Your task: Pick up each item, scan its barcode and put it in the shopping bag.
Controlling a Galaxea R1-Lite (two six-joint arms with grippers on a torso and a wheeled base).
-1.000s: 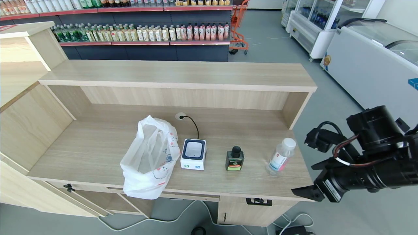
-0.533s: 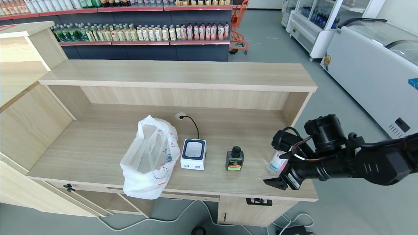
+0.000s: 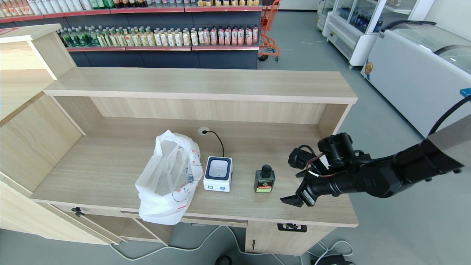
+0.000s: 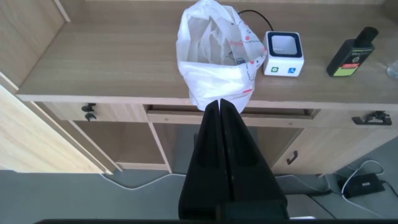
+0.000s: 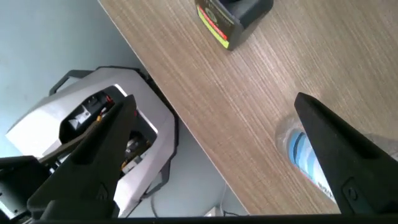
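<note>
- Over the last second the right gripper (image 5: pixel 214 99) has swung in from beyond the counter's (image 3: pixel 110 165) right end, and it now hangs low over the wood at the clear bottle (image 5: pixel 293 142).
- Its fingers are spread wide. The bottle sits close against one finger, not yet squarely between the two, and the dark bottle (image 3: pixel 264 179) is a little farther along.
- To do this well, I'd say it should centre the bottle between the fingers before closing and take it by the body. A sideways nudge could knock it over near the edge.
- The left gripper (image 4: pixel 220 104) hangs in front of the counter, higher than the top, with its fingers pressed together.
- The scanner (image 3: pixel 218 173) and the shopping bag (image 3: pixel 169 176) sit side by side, left of the dark bottle.
</note>
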